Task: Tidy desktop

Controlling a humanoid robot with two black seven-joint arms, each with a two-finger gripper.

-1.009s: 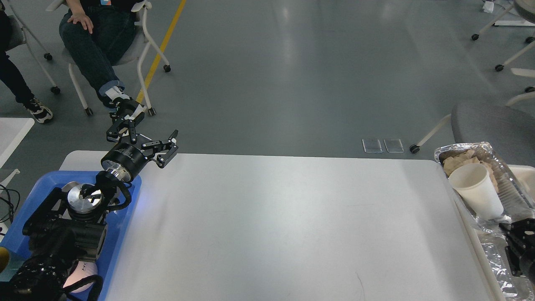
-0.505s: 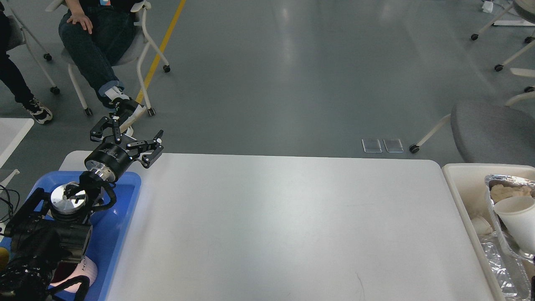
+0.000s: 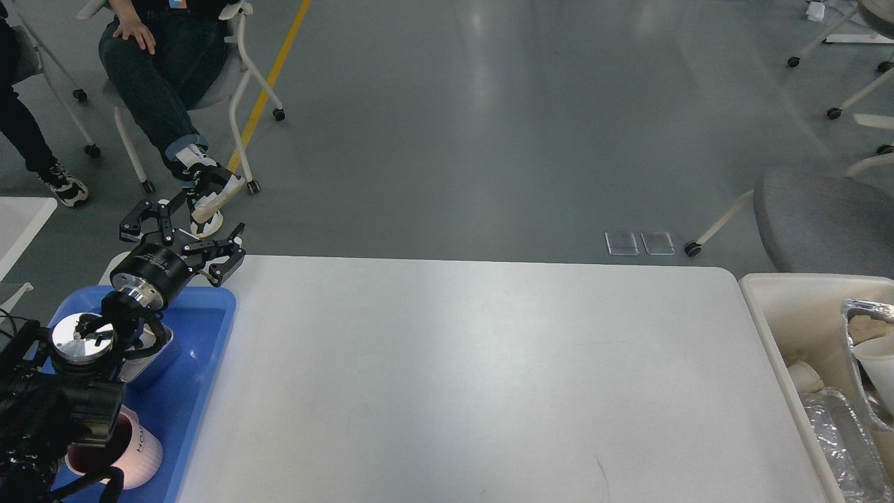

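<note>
The desktop fills the near and middle part of the head view. It is a large white matte top with rounded corners at the far side, and its surface shows only soft reflections of light and a few faint scratches near the front. Its long axis runs from left to right across the view, and the short side goes away from the robot toward the grey floor.

At the near left, a blue plastic tray lies on the left end of the desktop. In it stands a pink cup with a dark inside, partly hidden by the left arm. At the near right, a cream-white bin is just beside the right edge of the desktop. It holds crumpled foil trays and a white paper cup, which is cut by the edge of the view.

The left gripper hangs above the far left corner of the desktop, beyond the tray, with its two fingers spread apart and nothing between them. The right gripper does not appear in the view.

Farther away, a grey chair seat stands beyond the bin. At the far left, a person in dark jeans sits on a white chair, next to a yellow floor line.
</note>
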